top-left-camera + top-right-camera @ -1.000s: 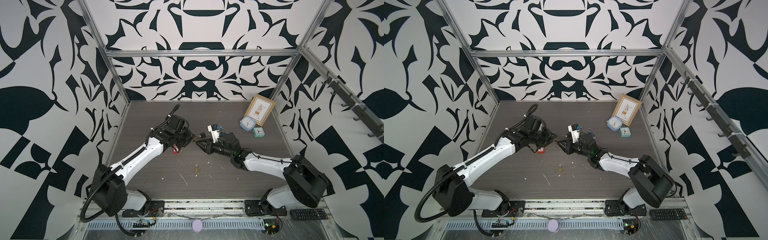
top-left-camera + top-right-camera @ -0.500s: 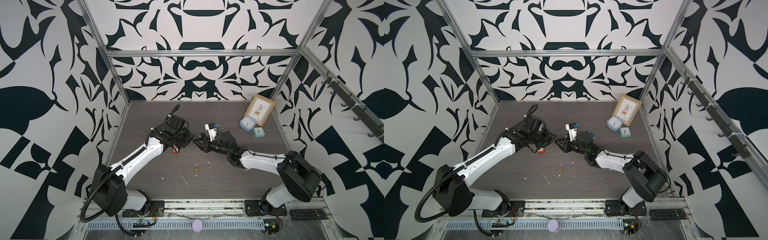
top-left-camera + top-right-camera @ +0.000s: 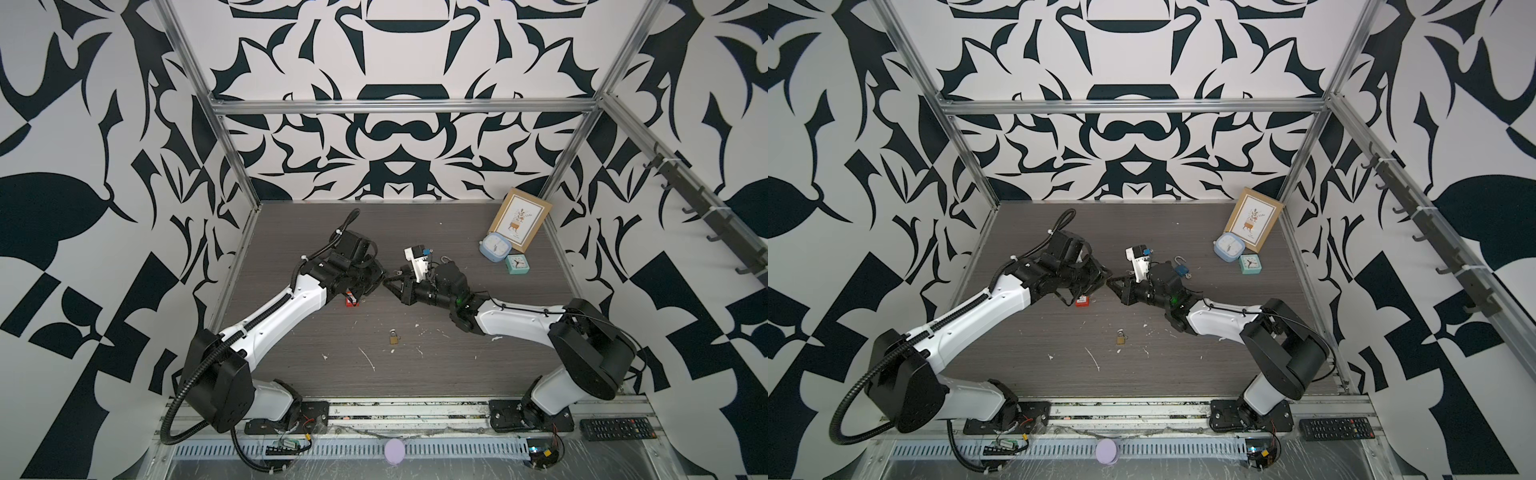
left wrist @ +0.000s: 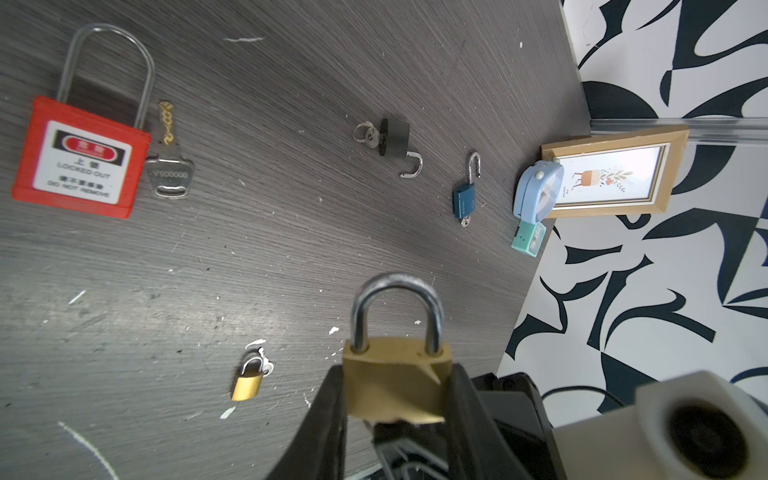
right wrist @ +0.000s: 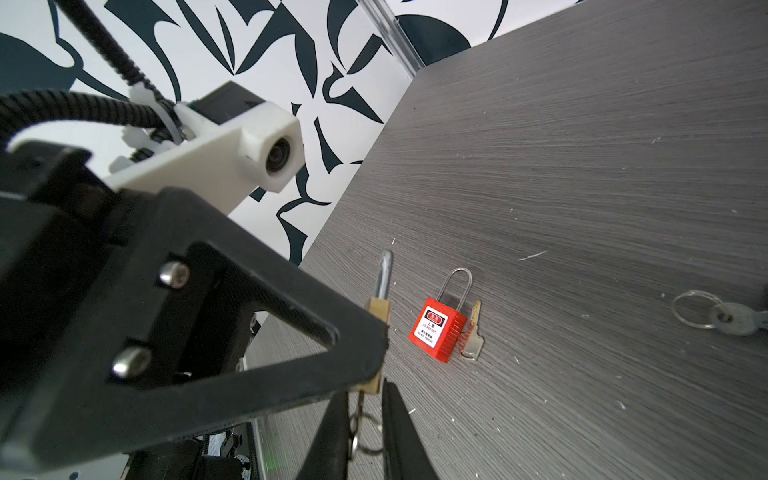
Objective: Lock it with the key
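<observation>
- the left gripper (image 4: 397, 370) is clamped on the body of a brass padlock (image 4: 395, 384), one finger (image 4: 324, 415) on each side, holding it up off the table (image 4: 249, 249)
- that lock's shackle (image 4: 395, 299) sits with both legs down in the body
- in both top views the two arms meet nose to nose over the middle of the table, left gripper (image 3: 376, 282) tip to tip with the right gripper (image 3: 390, 284)
- the right gripper (image 5: 363, 399) has its jaws drawn in narrow on either side of a key (image 5: 360, 405) that sticks out of the bottom of the held lock, with the key ring (image 5: 365, 436) hanging between them
- from here i can't tell whether they are actually pinching the key or just flanking it
- a red padlock (image 4: 79, 160) lies flat on the table with its own key (image 4: 170, 174) just beside it, well apart from the held lock
- a small brass padlock (image 4: 248, 382) lies closed, nearer the arm bases
- a black padlock (image 4: 395, 139) and a blue padlock (image 4: 465, 201) lie with shackles swung open, toward the picture frame (image 4: 611, 174) in the corner
</observation>
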{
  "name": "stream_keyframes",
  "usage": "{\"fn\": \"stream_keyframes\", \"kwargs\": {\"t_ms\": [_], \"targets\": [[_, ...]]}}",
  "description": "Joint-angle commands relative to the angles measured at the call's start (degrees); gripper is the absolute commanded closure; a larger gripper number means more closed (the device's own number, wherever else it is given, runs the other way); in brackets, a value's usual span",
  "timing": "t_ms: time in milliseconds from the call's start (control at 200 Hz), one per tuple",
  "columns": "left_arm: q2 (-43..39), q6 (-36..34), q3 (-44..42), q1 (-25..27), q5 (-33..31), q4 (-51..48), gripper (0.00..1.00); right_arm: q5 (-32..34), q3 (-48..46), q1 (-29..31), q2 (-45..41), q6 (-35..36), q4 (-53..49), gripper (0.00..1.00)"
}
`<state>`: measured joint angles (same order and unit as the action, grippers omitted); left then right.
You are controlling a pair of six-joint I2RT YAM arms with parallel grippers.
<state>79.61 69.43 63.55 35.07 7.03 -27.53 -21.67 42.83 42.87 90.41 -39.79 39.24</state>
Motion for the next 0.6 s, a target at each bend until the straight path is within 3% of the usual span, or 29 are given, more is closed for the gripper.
{"fn": "stream_keyframes", "kwargs": {"t_ms": [0, 225, 370, 595], "targets": [[-0.67, 0.46, 0.7, 0.28, -0.35, -0.52, 1.0, -0.21, 1.91, 0.23, 0.21, 0.03, 1.11, 0.85], [-0.42, 0.54, 0.96, 0.26, -0.53, -0.6, 1.0, -0.56, 2.79, 0.28, 0.98, 0.06, -0.38, 0.89], [-0.12, 0.55, 1.12, 0.28, -0.86, -0.8, 1.0, -0.5, 2.7, 0.33, 0.76, 0.11, -0.53, 0.79], [0.46, 0.66, 1.31, 0.27, -0.72, -0.86, 1.0, -0.43, 2.94, 0.29, 0.17, 0.43, -1.34, 0.73]]}}
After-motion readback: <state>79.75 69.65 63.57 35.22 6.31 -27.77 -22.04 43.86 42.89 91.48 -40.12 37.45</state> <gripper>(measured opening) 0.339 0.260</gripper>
